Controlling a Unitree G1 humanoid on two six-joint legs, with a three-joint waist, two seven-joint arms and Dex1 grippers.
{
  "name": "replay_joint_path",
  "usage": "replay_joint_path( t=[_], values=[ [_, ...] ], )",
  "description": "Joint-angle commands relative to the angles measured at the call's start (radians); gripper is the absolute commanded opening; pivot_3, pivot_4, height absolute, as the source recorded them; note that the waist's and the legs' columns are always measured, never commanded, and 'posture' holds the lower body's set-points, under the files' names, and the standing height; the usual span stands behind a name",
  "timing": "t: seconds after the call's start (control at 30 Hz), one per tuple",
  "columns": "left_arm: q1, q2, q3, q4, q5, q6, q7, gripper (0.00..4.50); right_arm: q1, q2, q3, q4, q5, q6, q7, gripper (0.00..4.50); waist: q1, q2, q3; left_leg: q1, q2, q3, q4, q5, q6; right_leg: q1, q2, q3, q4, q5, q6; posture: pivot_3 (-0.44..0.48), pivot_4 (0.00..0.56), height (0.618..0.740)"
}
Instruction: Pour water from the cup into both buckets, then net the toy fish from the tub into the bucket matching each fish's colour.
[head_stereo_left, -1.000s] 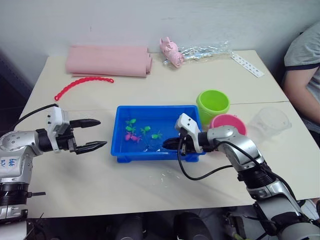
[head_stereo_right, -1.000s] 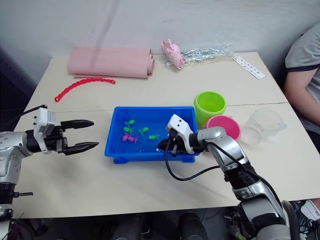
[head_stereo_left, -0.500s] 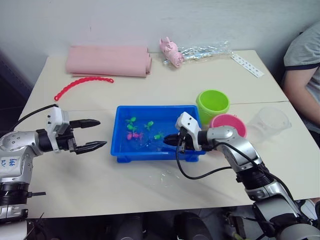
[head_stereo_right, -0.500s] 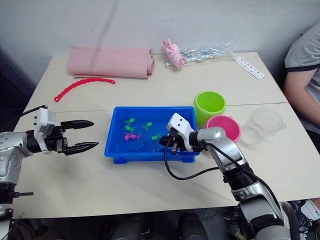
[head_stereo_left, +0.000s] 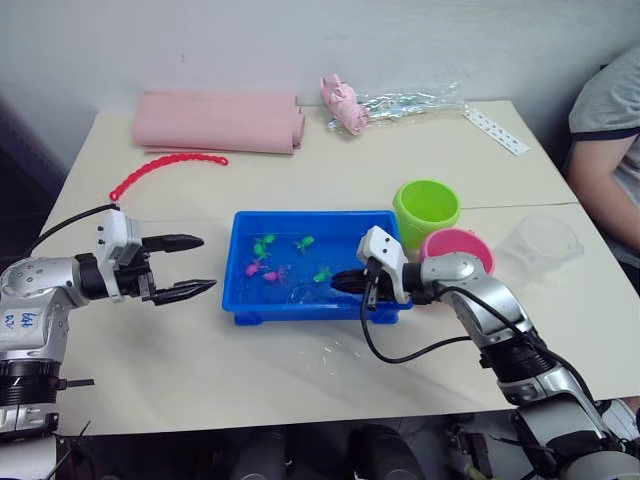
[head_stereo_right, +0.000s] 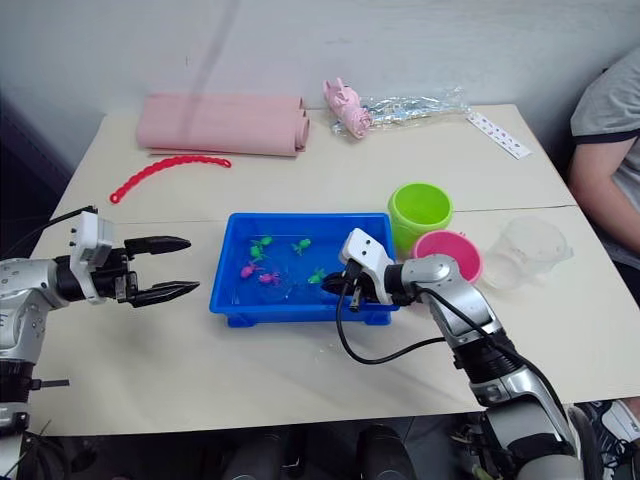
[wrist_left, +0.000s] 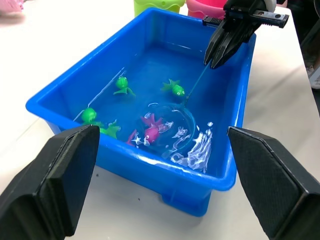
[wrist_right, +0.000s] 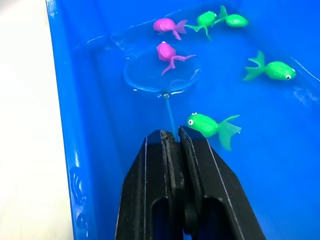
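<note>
Our right gripper (wrist_right: 170, 137) has its jaws clamped on the net's thin handle, so the net (wrist_right: 162, 75) reaches out ahead of them into the tub (head_stereo_left: 240, 300). A pink fish (wrist_right: 167, 52) lies over the hoop, which we judge is placed to lift it; a green fish (wrist_right: 210, 125) floats just beside the jaws. Our left gripper (head_stereo_left: 185, 268) waits beside the tub above the tabletop (head_stereo_left: 200, 370), jaws wide apart and empty. The pink bucket (head_stereo_left: 470, 245) stands close behind the right jaws.
</note>
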Motion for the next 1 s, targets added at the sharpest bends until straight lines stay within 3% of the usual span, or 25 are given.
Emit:
replay_joint_path(
  t=[0.03,0.43,0.77,1.0],
  values=[
    [-0.013,0.001,0.004,-0.012,-0.003,-0.009,-0.01,4.46,0.007,-0.014,-0.041,-0.059,0.027,-0.012,0.012,0.0,0.0,0.0,0.0,0.0,0.0,0.0,0.0,0.0,0.0,0.0,0.0,0.0,0.0,0.0,0.0,0.0,0.15,0.74],
    [-0.049,-0.006,-0.005,-0.058,-0.03,0.025,-0.033,4.46,0.082,-0.085,-0.157,-0.209,0.116,-0.05,0.044,0.0,0.002,0.0,0.0,0.0,0.0,0.0,0.0,0.0,0.0,0.0,0.0,0.0,0.0,0.0,0.0,0.0,0.15,0.74],
    [-0.121,-0.029,-0.024,-0.095,-0.062,0.106,-0.042,4.46,0.205,-0.159,-0.329,-0.385,0.24,-0.009,0.006,0.0,0.003,0.0,0.0,0.0,0.0,0.0,0.0,0.0,0.0,0.002,0.0,0.0,-0.001,0.0,0.0,0.0,0.15,0.74],
    [-0.213,-0.064,-0.088,-0.064,-0.071,0.171,-0.105,4.46,0.337,-0.241,-0.56,-0.536,0.425,0.11,-0.042,0.0,0.012,-0.001,0.0,0.0,0.0,0.0,0.0,0.0,0.0,0.003,0.0,0.0,-0.003,0.0,0.0,0.0,0.15,0.74]
  ],
)
